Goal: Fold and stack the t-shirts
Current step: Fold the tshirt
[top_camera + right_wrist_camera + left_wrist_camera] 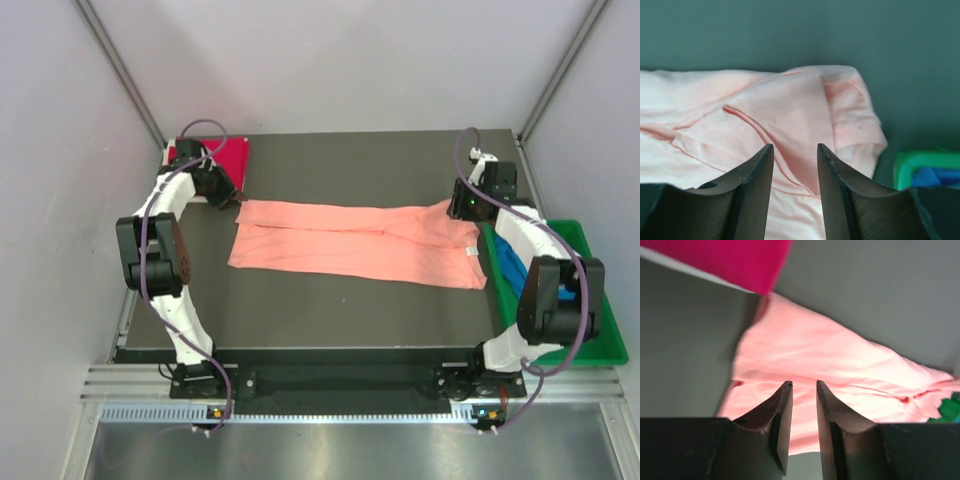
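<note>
Pink tee (pixel 355 242): is lying across the table (pixel 330 320) as a long flat band.
Axis: is running left to right; the tag (pixel 472 250) end, likely the neck, is pointing right.
Handling: you are dealing with light, limp cotton; pinch both far corners.
Left gripper (pixel 804 384): fingers are standing apart, empty, over the left end.
Right gripper (pixel 795 146): fingers are standing apart, empty, over the right end.

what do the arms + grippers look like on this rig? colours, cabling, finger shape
Left arm and right arm: white link shells, bulky black joint housings. A mauve cable loops loosely along each, from base to wrist. Left gripper and right gripper: matte black, two fingers tapering with a curved outer edge to a narrow tip, flat inner faces. No markings legible.
</note>
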